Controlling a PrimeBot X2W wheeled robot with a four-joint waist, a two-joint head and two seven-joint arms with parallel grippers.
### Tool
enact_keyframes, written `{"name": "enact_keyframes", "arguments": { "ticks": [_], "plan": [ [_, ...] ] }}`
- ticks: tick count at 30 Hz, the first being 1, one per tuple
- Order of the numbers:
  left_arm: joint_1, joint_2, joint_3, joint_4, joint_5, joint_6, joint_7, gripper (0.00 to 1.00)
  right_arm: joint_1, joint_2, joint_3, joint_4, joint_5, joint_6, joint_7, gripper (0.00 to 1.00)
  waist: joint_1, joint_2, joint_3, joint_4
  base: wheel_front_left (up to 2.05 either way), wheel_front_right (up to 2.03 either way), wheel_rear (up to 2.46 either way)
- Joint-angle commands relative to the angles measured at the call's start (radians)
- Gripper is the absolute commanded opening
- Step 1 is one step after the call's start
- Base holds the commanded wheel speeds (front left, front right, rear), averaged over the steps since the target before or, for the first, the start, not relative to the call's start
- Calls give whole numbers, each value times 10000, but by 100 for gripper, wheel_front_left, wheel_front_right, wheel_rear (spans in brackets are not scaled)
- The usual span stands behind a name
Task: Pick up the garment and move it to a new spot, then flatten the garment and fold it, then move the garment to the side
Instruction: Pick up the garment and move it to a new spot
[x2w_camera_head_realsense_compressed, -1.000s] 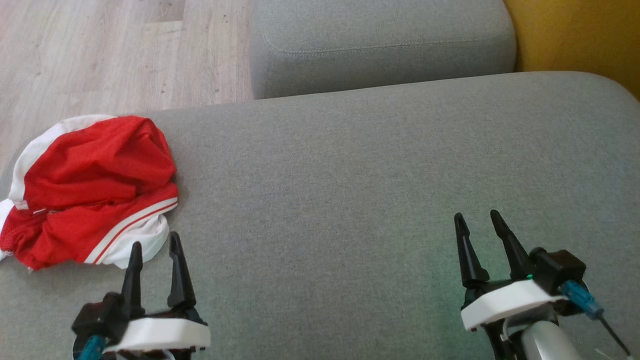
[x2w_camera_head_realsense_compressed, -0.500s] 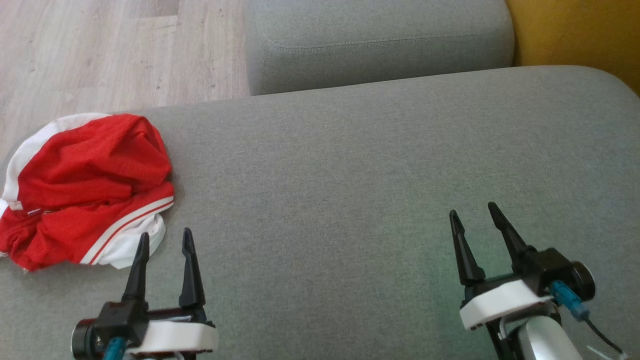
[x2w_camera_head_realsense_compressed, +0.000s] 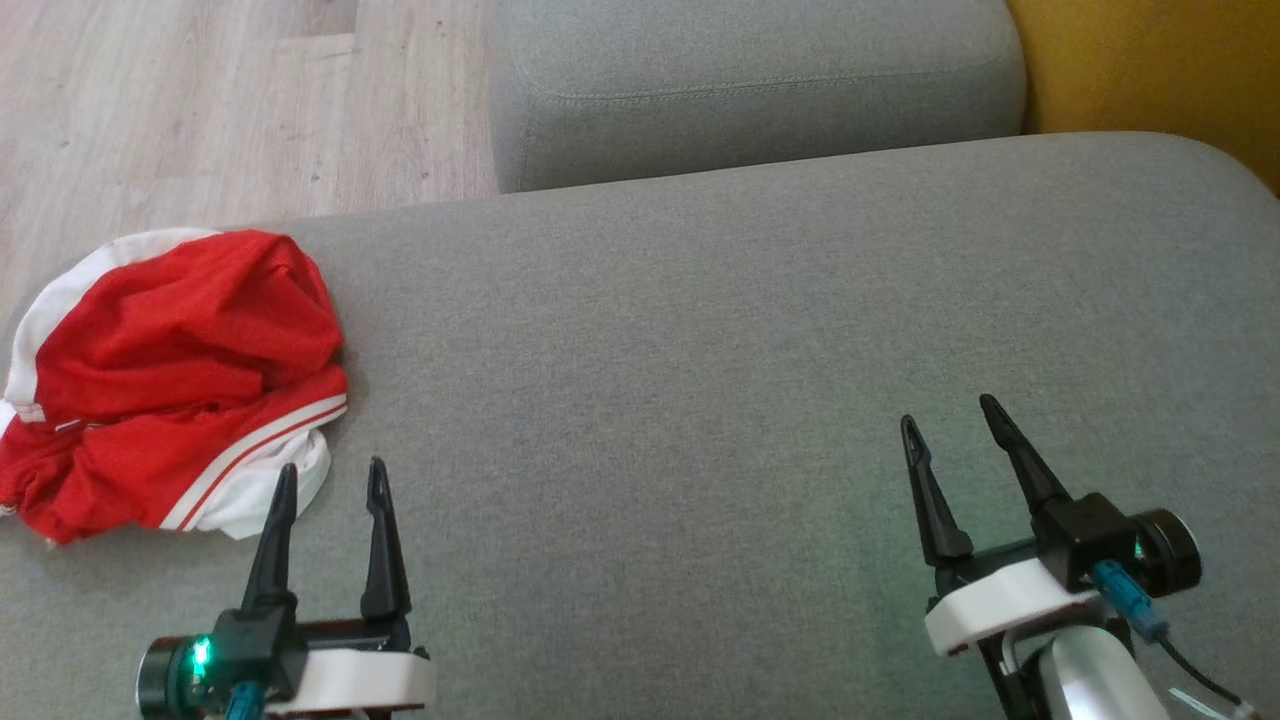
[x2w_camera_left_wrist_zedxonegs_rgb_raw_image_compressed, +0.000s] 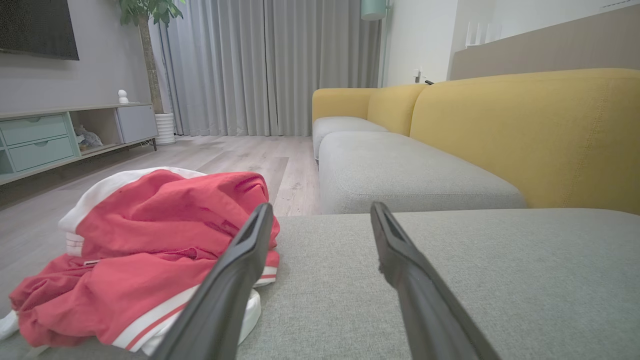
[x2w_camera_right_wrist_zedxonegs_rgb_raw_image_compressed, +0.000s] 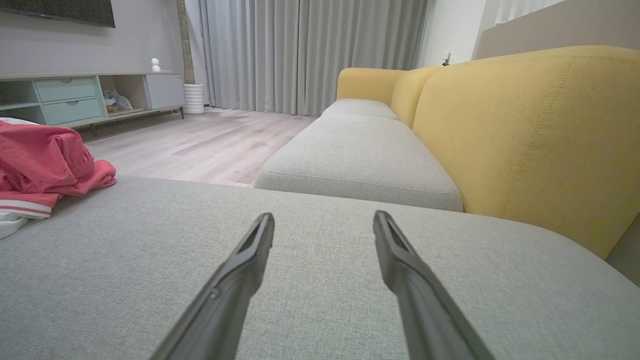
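Nearest, at the lower left of the head view: left gripper (x2w_camera_head_realsense_compressed: 332, 465), fingers spread wide, nothing between them, low over the grey seat cushion (x2w_camera_head_realsense_compressed: 650, 350). At the lower right: right gripper (x2w_camera_head_realsense_compressed: 948, 410), likewise spread and empty.

Just beyond the left gripper's outer fingertip, ahead and off to its left: the red-and-white garment (x2w_camera_head_realsense_compressed: 170, 380), crumpled in a heap at the cushion's left end, close to the edge (in the left wrist view the outer finger overlaps its white hem; impossible to tell whether touching or just in front). No clear long axis in that bunched state. Well apart from the right gripper, with bare cushion between.

Judged the nearer arm for the pick: the left, needing only a short reach forward and leftward.

Farther off: a second grey cushion (x2w_camera_head_realsense_compressed: 750, 90), wooden floor (x2w_camera_head_realsense_compressed: 200, 100), yellow backrest (x2w_camera_head_realsense_compressed: 1150, 70).
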Motion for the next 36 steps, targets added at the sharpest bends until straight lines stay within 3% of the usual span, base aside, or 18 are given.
{"name": "enact_keyframes", "arguments": {
  "ticks": [1,10,17,36],
  "plan": [
    [-204,64,374,-263,58,37,-95,100,-420,-79,196,-303,-30,77,-111,100,0,0,-2,0,0,0,0],
    [-235,64,379,-147,26,-43,-95,100,-429,-79,123,-325,-26,77,-111,100,0,0,63,52,0,0,0],
    [-458,64,360,-144,166,29,-95,100,-367,-79,38,-289,-56,77,-111,100,0,0,107,528,0,0,0],
    [131,64,504,-340,-10,259,-95,100,-72,-79,432,-392,-83,77,-111,100,0,0,-39,4568,0,0,0]
  ]
}}
